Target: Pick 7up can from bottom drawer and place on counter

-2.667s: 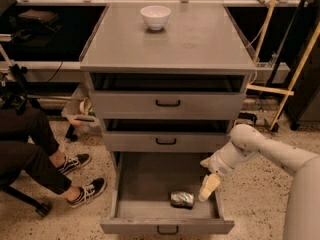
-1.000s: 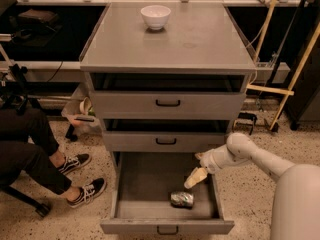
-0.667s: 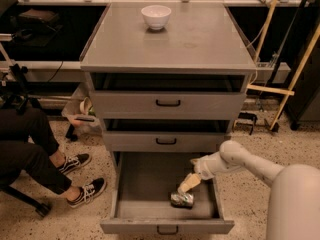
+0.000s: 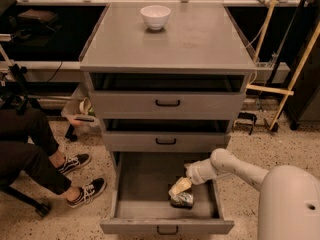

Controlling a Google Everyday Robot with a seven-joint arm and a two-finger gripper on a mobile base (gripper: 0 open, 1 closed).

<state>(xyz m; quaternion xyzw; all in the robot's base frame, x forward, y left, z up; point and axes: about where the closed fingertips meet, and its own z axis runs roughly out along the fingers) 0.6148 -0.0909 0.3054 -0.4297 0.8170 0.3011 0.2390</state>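
Observation:
The 7up can (image 4: 182, 200) lies on its side on the floor of the open bottom drawer (image 4: 140, 184), toward the front right. My gripper (image 4: 179, 188) reaches down into the drawer from the right, its pale fingers right over the can and touching or nearly touching its top. The counter (image 4: 200, 39) is the flat grey top of the cabinet, with a white bowl (image 4: 155, 16) near its back edge.
Two shallower drawers (image 4: 167, 104) above are slightly open. A seated person's legs and sneakers (image 4: 75, 176) are at the left of the cabinet. Wooden poles (image 4: 295, 74) lean at the right. My arm's white body (image 4: 290, 204) fills the lower right.
My gripper has moved left and down inside the drawer, from beside the can's right to directly over it. The can has not moved.

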